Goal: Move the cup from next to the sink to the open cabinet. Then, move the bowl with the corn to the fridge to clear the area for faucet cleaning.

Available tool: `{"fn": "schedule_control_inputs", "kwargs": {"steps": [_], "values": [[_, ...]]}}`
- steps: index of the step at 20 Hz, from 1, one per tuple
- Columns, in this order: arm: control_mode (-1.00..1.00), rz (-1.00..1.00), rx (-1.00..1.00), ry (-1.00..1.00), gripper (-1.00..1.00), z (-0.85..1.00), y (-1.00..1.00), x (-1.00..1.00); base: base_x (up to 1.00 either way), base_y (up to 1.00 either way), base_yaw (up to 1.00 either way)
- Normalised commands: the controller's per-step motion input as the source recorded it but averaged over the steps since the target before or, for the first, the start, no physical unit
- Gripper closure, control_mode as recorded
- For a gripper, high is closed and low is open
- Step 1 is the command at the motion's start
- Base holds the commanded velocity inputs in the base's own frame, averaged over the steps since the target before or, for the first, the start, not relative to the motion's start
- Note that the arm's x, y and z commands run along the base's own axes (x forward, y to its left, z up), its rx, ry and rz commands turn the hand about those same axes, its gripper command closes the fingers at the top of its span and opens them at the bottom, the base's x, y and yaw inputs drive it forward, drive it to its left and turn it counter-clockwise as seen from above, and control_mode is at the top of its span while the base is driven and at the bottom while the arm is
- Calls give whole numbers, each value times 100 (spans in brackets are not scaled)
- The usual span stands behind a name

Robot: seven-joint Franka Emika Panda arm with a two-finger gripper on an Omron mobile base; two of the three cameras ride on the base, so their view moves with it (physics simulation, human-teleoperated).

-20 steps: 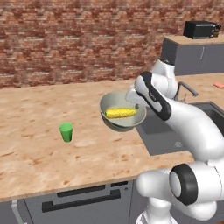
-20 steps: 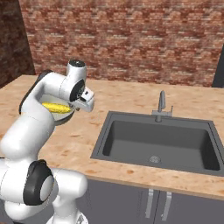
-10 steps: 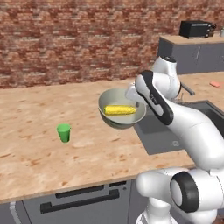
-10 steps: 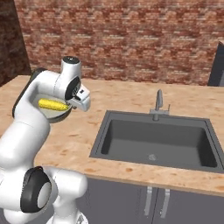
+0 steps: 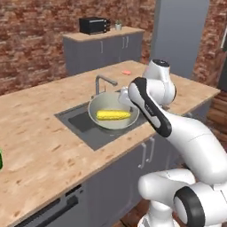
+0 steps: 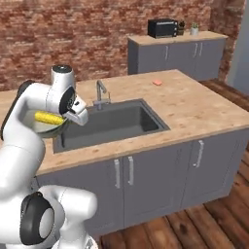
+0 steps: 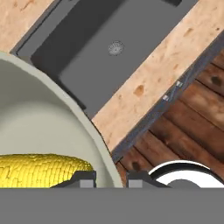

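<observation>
The bowl (image 5: 113, 111) holds the corn (image 5: 113, 115), its rim clamped in the claw (image 7: 110, 178) above the sink (image 6: 116, 121).

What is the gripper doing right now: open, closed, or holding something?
Gripper: closed on the rim of the bowl, carrying it with the corn inside, lifted above the sink.

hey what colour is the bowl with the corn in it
Pale grey-green bowl, clearest in the left base view.
</observation>
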Motion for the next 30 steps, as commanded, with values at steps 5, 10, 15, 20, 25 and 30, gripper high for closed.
{"fn": "schedule_control_inputs", "kwargs": {"steps": [5,10,15,20,25,30], "values": [[100,0,0,0,100,0,0,0,-21,-8,-93],[100,0,0,0,100,0,0,0,0,-34,-90],[100,0,0,0,100,0,0,0,36,-41,-83],[100,0,0,0,100,0,0,0,96,-4,-35],[100,0,0,0,100,0,0,0,100,0,-15],[100,0,0,0,100,0,0,0,100,-12,-13]]}}
